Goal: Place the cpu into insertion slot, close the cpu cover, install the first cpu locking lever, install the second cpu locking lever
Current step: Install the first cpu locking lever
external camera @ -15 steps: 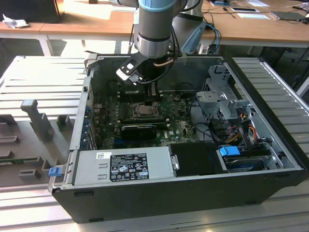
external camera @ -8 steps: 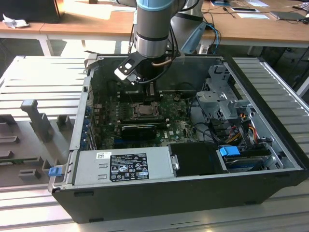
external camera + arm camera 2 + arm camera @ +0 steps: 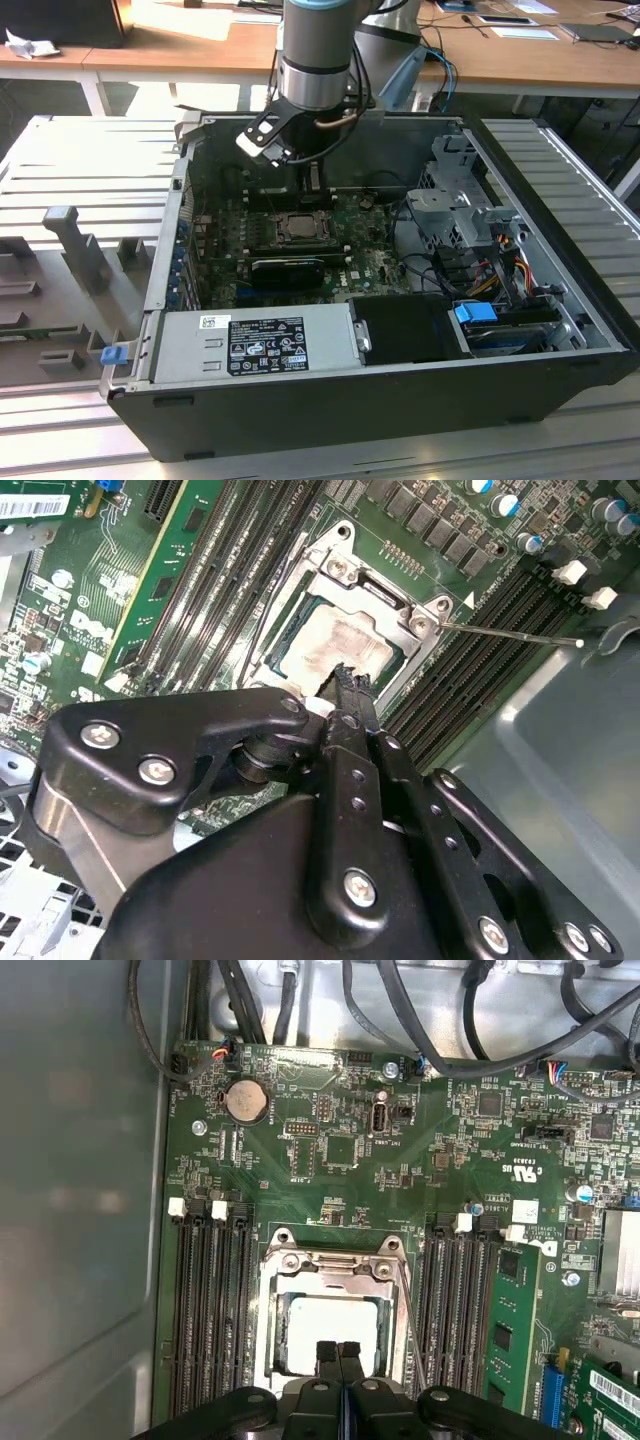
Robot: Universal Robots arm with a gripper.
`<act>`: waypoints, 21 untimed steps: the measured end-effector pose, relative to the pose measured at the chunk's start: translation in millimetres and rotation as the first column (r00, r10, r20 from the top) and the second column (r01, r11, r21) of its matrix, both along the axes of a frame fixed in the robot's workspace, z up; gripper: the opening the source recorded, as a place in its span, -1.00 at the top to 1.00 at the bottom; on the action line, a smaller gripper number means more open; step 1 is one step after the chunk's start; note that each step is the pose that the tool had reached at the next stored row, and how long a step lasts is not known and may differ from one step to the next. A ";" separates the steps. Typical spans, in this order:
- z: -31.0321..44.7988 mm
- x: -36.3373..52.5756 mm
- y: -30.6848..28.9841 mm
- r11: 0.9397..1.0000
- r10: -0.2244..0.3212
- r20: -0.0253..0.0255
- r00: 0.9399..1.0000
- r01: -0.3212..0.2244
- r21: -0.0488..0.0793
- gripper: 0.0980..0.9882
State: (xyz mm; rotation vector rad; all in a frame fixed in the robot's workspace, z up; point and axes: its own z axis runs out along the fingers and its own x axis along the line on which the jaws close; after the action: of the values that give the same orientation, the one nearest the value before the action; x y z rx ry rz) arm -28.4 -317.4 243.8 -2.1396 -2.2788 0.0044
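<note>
Two fingers of the gripper [image 3: 337,1352] are pressed together, gripping nothing, with the tips directly above one edge of the cpu [image 3: 312,1322]. The chip, a pale matte silver square, lies flat in the insertion slot [image 3: 281,1310], mid-motherboard [image 3: 330,1190]. The cpu cover [image 3: 330,1263], a thin metal frame, appears down around it. One wire lever [image 3: 510,632] juts outward and looks unlatched.

Matt metal cpu [image 3: 325,1325] — glossy black claw [image 3: 338,1350]

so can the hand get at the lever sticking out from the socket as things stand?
Probably yes. The hand, shut, hovers just over the cpu, and the lever juts out beside it with nothing lying across it. The way looks open.
</note>
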 end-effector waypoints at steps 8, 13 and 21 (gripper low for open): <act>13.6 0.0 0.0 0.999 0.052 0.000 0.999 -0.052 0.000 0.98; 13.5 0.0 0.0 0.986 0.164 0.000 0.986 -0.164 0.000 0.98; 13.5 0.0 0.0 0.923 0.385 0.000 0.923 -0.385 0.000 0.98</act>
State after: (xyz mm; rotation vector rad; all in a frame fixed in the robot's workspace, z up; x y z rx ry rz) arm -28.4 -317.4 257.3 -1.6506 -2.6557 0.0094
